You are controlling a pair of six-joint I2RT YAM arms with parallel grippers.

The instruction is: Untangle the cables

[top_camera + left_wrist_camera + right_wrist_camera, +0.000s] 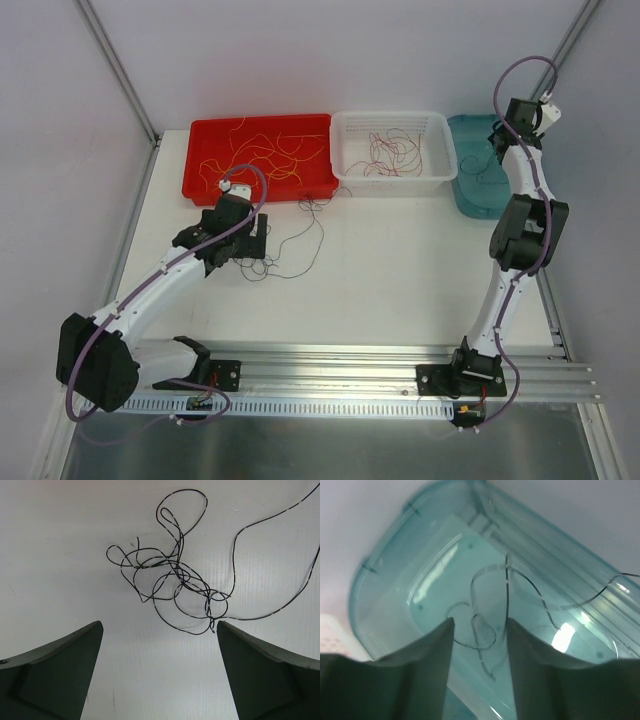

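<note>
A tangle of thin black cables (300, 240) lies on the white table in front of the red tray. My left gripper (262, 250) hovers just left of it. In the left wrist view this clump (181, 578) sits ahead of the left gripper (159, 625), whose jaws stand wide open with nothing between them. My right gripper (498, 145) hangs over the teal bin (470, 185). Its jaws (480, 622) are apart, and a black cable (507, 587) curls in the bin (385, 580) below them, one strand running close along the right finger.
A red tray (200, 150) at the back left holds yellow-orange wires (270, 150). Beside it a white basket (345, 170) holds dark red wires (390, 150). An aluminium rail (350, 360) with the arm bases runs along the near edge.
</note>
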